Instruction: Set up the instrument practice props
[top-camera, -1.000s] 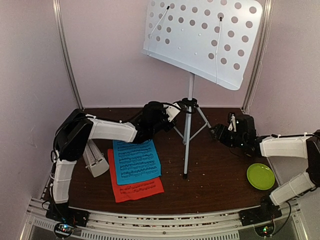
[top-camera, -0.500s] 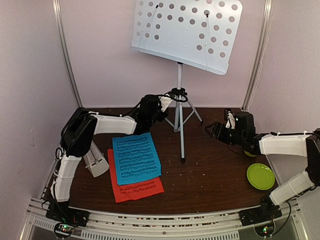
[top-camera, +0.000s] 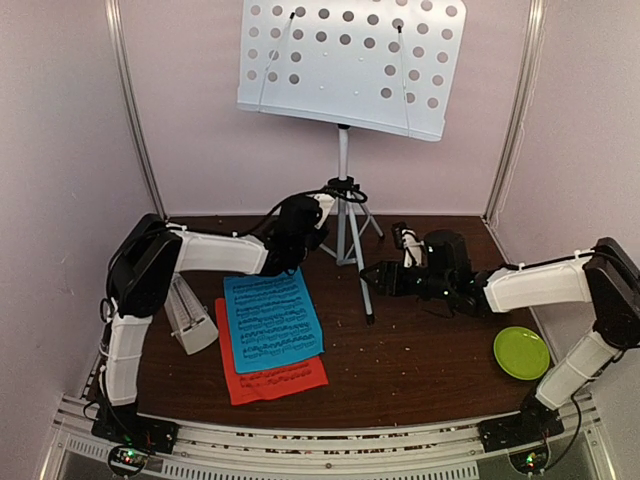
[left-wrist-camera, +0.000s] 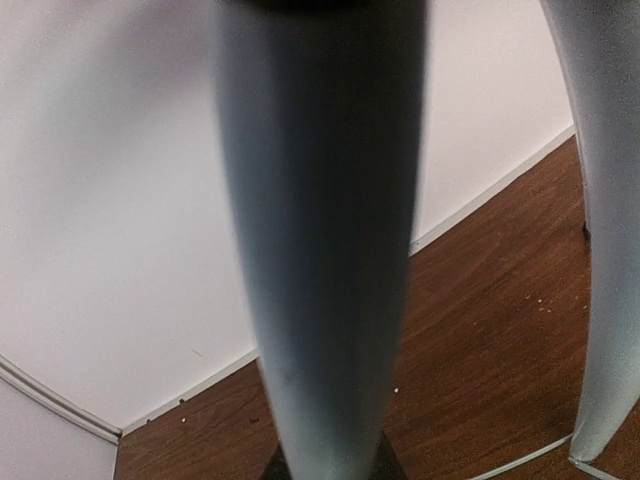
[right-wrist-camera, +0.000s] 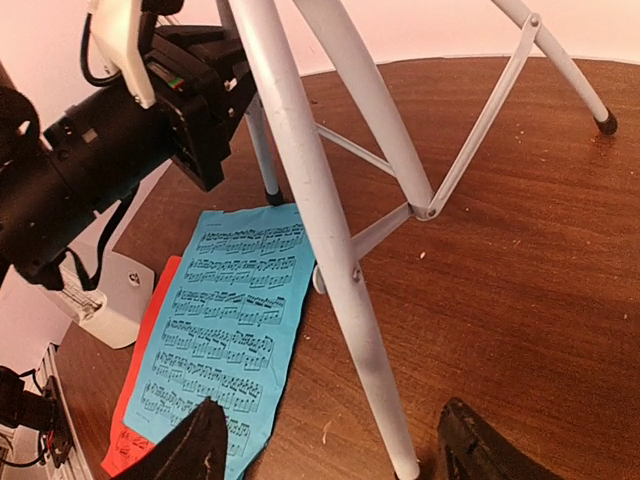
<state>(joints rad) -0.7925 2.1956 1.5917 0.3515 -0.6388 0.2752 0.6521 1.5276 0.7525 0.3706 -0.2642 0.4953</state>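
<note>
Tripod legs of the stand (top-camera: 343, 165) are planted near the middle of the back edge of the table (top-camera: 430, 350), with the pole upright and the perforated plate carried high above. The left gripper (top-camera: 328, 213) is closed on the stand just below the leg hub, on its left side; in the left wrist view a grey tube fills the middle and the fingers are hidden. The right gripper (right-wrist-camera: 332, 425) is held wide open and low on the right, with nothing grasped; the foot of the front leg (right-wrist-camera: 345, 270) is seen between its fingertips. That leg is set between the right gripper and the sheets. The blue sheet (top-camera: 272, 320) is laid over the red sheet (top-camera: 275, 378) toward the front left corner. The metronome (top-camera: 188, 315) is placed just beside them, by the left edge. A green dish (top-camera: 521, 352) is set well apart, by the right edge.
</note>
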